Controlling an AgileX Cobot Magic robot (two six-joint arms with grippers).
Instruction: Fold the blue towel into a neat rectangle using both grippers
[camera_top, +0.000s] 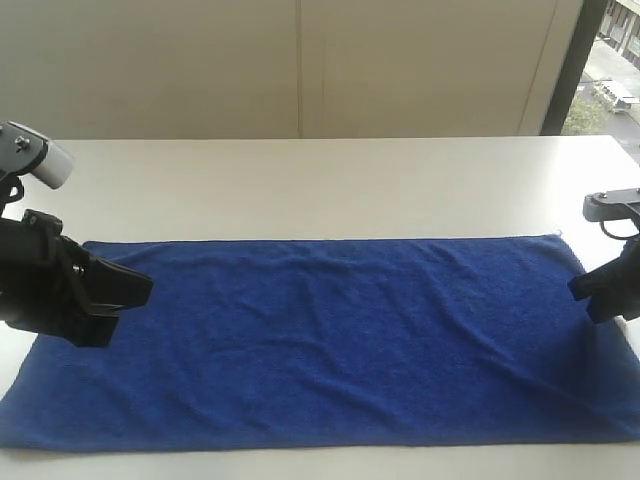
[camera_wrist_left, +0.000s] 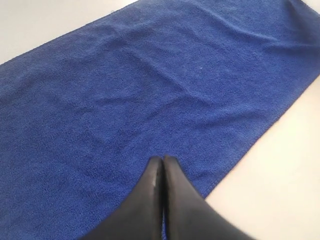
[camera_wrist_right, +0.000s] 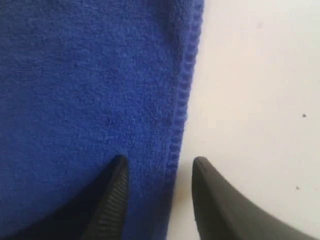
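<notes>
Spreading flat across the pale worktop (camera_top: 300, 180), the blue towel (camera_top: 340, 340) lies unfolded, its long sides running left to right and its near edge close to the worktop's near edge, with only shallow wrinkles across it. At the left end, the left tool (camera_top: 140, 288) hangs over the towel's short edge with its two fingers pressed together and nothing between them. At the right end, the right tool (camera_wrist_right: 160, 162) stands part open and holds nothing. One finger sits over the cloth and the other over bare worktop, so the stitched hem runs between them; whether the tips touch the surface cannot be told. No fold looks started, so the likely job in hand is getting a hold on each short end. The main risk on the left is that a closed tool brought down on the cloth would only push and bunch it; it has to open first. On the right, closing across a hem that lies flat may catch just the thin edge, which could slip out on lifting, or the tips may scrape the worktop and drag the towel sideways. If one end is gripped and raised without the other, the fold would probably land skewed, with the edges out of line.
</notes>
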